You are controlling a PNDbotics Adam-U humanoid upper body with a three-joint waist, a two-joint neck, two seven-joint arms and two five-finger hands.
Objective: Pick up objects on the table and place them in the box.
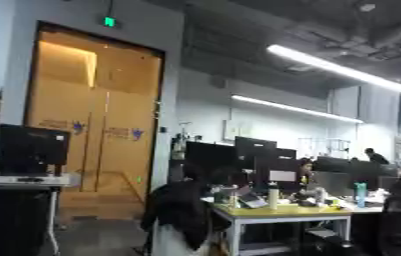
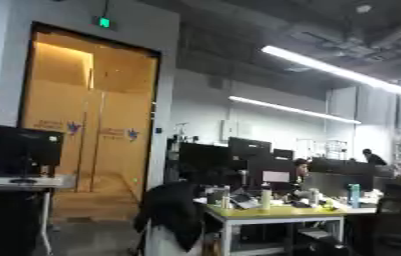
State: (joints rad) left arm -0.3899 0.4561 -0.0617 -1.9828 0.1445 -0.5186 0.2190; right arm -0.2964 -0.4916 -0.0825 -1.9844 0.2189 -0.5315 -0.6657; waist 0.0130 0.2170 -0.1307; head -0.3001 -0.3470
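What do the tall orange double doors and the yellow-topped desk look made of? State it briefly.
Tall orange double doors: probably glass, smooth; the warm light of the room behind shows through the panels. Yellow-topped desk: seemingly a matt laminate top on white painted metal legs, though the legs' material is uncertain.

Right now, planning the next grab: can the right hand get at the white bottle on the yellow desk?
Probably not: the right hand shows in no view, and the white bottle stands on the yellow desk far across the room.

Blurred small items on desk (image 1: 282,212)
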